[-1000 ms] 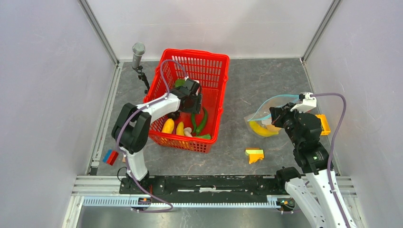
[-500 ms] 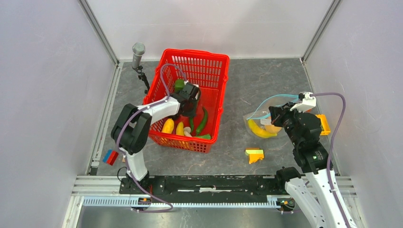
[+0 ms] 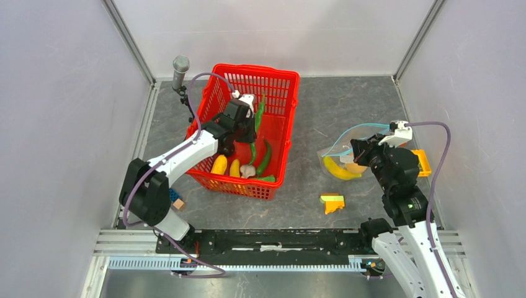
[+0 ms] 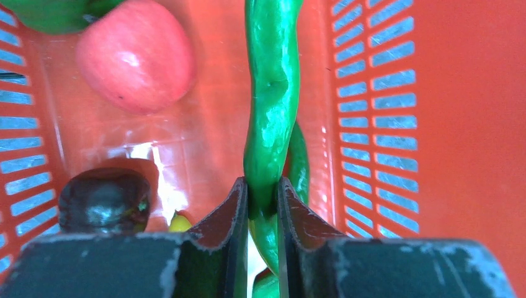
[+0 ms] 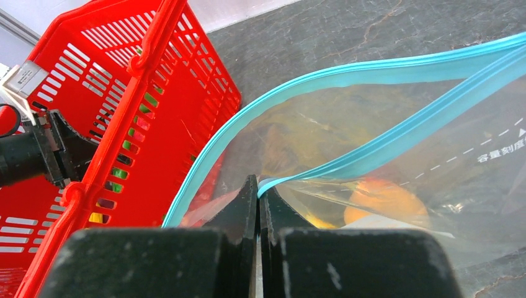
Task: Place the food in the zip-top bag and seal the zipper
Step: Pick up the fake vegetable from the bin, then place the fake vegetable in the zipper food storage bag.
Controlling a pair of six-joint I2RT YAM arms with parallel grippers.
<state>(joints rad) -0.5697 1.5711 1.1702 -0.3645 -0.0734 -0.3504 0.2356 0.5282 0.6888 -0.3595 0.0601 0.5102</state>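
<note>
My left gripper [image 3: 247, 117] is shut on a long green pepper [image 3: 259, 110] and holds it above the red lattice basket [image 3: 282, 77]. In the left wrist view the pepper [image 4: 273, 105] sticks out from between the jaws of the left gripper [image 4: 262, 186], over a red apple [image 4: 136, 56] and a dark eggplant [image 4: 105, 200]. Bananas [image 3: 219, 164], a garlic bulb and more peppers [image 3: 265, 158] lie in the basket. My right gripper [image 3: 358, 146] is shut on the zipper [image 5: 372, 74] of the clear bag [image 3: 338, 155], holding its mouth open. A banana [image 3: 340, 169] and an orange [image 5: 384, 202] lie inside.
A yellow-green-orange block stack [image 3: 333, 203] lies in front of the bag. A small yellow crate [image 3: 423, 162] sits behind my right arm. A grey stand [image 3: 180, 67] rises left of the basket. Small blocks [image 3: 177, 200] lie by the left arm.
My left gripper has risen and moved toward the back of the basket, lifting the green pepper out of the pile. The right gripper and bag have stayed put.
</note>
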